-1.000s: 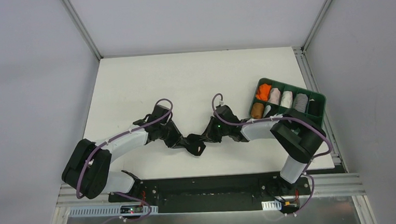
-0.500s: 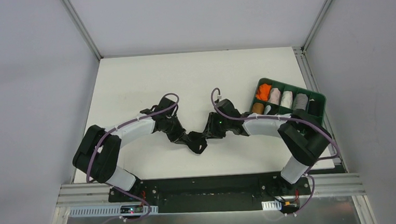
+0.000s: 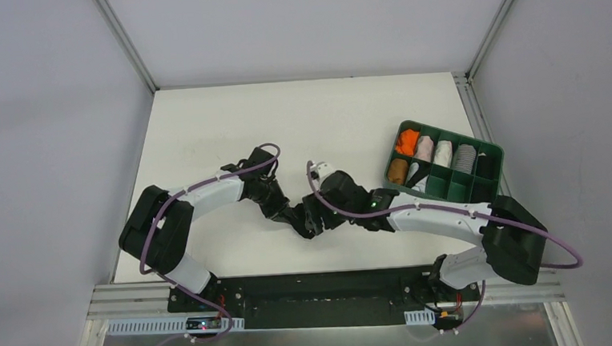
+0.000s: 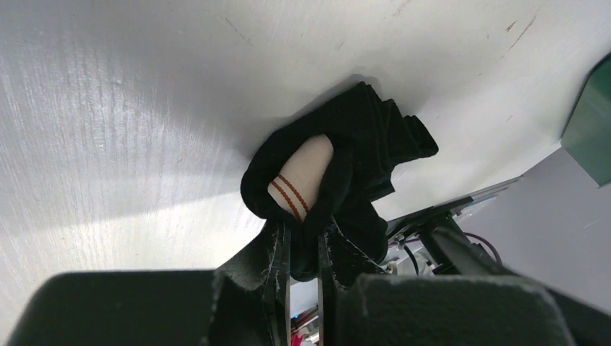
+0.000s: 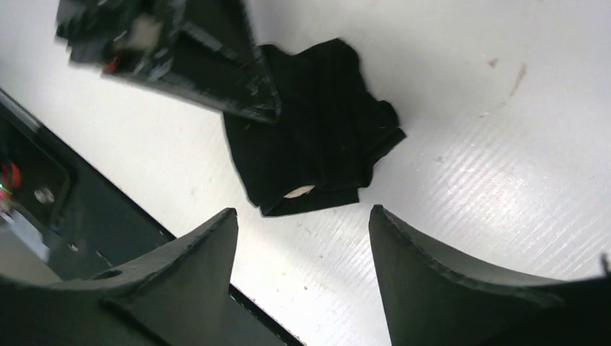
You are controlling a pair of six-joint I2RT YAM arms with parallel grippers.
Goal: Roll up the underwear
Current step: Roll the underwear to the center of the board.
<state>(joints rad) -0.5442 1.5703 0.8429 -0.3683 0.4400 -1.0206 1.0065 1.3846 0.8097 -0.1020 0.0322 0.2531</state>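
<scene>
Underwear [image 3: 304,224]: one black bunched bundle, near-centre of the counter [image 3: 299,117]; tan waistband [image 4: 299,176] showing.
Left hand [image 4: 302,241]: clamped on the bundle's end.
Right hand [image 5: 302,216]: fingers spread, holding nothing, just above the bundle.
Axis: bundle extends from the left fingertips toward the right hand.
Count: two hands, one green tray [image 3: 490,155].

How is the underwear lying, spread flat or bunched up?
Bunched up: the underwear is a crumpled wad, waistband showing, pinched by the left tool.
</scene>
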